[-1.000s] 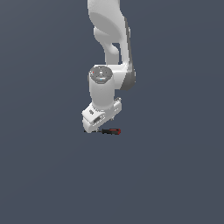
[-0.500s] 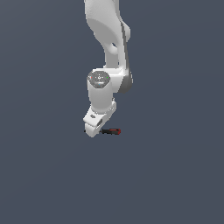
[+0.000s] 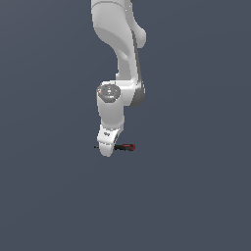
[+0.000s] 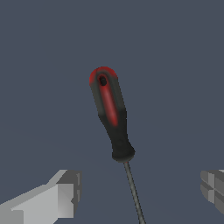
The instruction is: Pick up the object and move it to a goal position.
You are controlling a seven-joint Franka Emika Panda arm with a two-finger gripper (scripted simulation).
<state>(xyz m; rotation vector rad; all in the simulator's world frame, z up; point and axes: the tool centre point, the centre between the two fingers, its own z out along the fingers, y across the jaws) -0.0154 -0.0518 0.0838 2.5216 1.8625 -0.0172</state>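
One screwdriver (image 4: 113, 118) lies flat on the desk (image 3: 196, 196), directly under the end effector (image 4: 140, 194), shaft running between the spread, empty fingers (image 4: 61, 194). Prob. light and rigid, w/ a thin shaft that's slick and could roll or pivot; the thick black-and-red handle is the better hold, approx. at its waist. In the exterior view the end effector (image 3: 107, 147) covers most of the shaft; only the handle (image 3: 126, 147) and a short bit of the shaft tip show. Shaft tip is cut off in the wrist view. No goal marker visible.
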